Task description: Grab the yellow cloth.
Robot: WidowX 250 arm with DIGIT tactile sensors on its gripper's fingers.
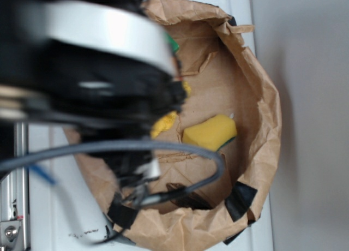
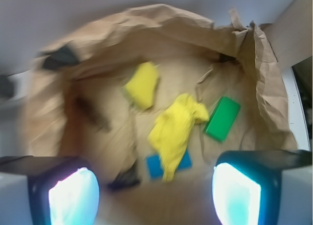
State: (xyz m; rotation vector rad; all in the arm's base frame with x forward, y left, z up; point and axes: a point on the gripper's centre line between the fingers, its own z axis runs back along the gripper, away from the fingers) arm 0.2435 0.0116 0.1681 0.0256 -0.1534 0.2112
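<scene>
1. Two fingers (image 2: 68,193) of the gripper (image 2: 154,193) stand wide apart and hold nothing.
2. Between them, farther in the paper bag (image 2: 161,24), lies the yellow cloth (image 2: 175,127); its long axis runs from the near left to the far right.
3. Its near end covers a blue block (image 2: 155,165).
4. A green block (image 2: 222,118) is just beside it; a yellow sponge (image 2: 142,85) lies apart.

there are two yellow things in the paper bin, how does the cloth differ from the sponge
The fuzzy yellow terry cloth is wrinkled with a ragged, elongated outline; the smooth yellow block sponge has straight edges. The cloth looks larger. The cloth partly covers a blue item; the sponge lies apart on the brown paper. Both are bright yellow.
</scene>
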